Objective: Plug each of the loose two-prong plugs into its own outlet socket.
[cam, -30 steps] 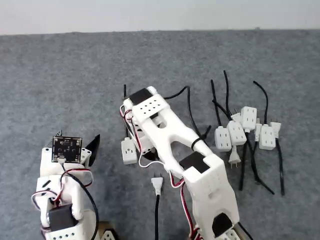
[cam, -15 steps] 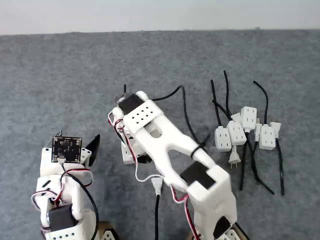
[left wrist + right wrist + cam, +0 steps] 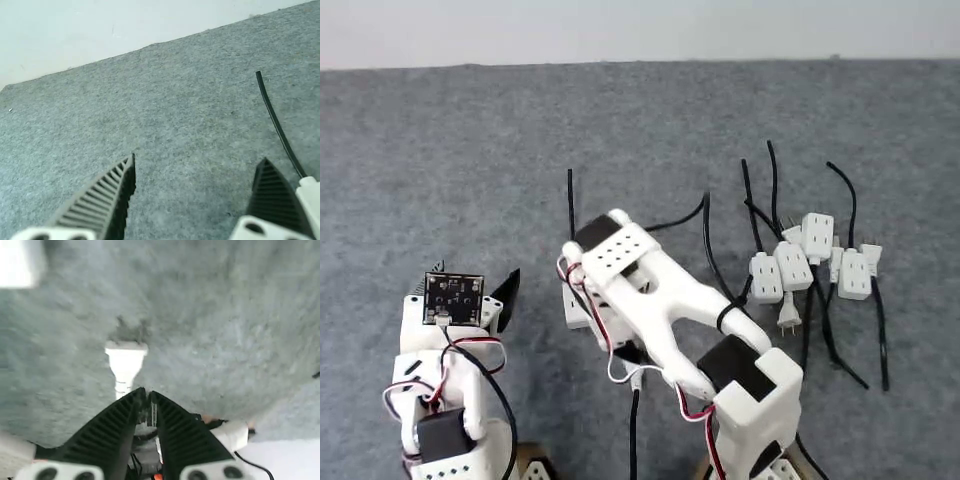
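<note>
The right claw (image 3: 146,393) is pressed together at the tail of a white two-prong plug (image 3: 126,360), near the near edge of the grey felt mat (image 3: 470,150). The left claw (image 3: 197,165) gapes wide by the near-left corner.

Five sockets in all: four sockets (image 3: 793,265) bunched together and a fifth socket (image 3: 574,308) apart. Four plugs can be counted, three plugs (image 3: 787,318) in the bunch and one plug (image 3: 126,360) alone; a further one in the bunch cannot be told. There are two arms (image 3: 660,290), and the black cords (image 3: 750,205) are too tangled to count.
</note>
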`<act>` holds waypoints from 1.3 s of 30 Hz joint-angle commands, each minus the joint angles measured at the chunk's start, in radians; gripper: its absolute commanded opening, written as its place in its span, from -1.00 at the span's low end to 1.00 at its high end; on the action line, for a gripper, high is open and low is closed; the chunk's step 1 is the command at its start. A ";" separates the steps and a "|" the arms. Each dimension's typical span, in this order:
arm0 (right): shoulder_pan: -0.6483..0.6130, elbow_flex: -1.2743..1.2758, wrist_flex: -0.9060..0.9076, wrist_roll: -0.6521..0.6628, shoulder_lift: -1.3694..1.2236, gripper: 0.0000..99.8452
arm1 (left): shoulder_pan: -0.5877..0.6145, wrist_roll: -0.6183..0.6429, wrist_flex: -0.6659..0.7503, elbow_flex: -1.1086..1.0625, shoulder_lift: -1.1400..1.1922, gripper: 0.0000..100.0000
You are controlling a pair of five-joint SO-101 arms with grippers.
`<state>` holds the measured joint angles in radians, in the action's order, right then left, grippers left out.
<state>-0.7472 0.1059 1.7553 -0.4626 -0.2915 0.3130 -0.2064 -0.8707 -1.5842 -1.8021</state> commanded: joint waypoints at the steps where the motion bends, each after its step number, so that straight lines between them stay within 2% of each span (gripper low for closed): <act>1: -0.007 0.012 0.041 -0.012 0.059 -0.98 | -0.002 0.012 0.034 0.024 -0.015 -0.29; 5: -0.027 0.018 0.039 -0.012 0.059 -0.98 | -0.002 0.012 0.034 0.024 -0.015 -0.29; 17: -0.232 0.018 0.038 -0.018 0.038 -0.98 | -0.002 0.012 0.034 0.024 -0.015 -0.29; 26: -0.188 0.011 0.038 -0.017 -0.171 -0.98 | -0.002 0.012 0.034 0.024 -0.015 -0.29; 39: -0.145 -0.031 -0.028 -0.011 -0.180 -0.98 | 0.000 0.014 0.054 0.010 -0.015 -0.29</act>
<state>-0.9314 0.1243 1.7476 -0.4687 -0.4787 0.3130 -0.2064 -0.8462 -1.5842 -1.8021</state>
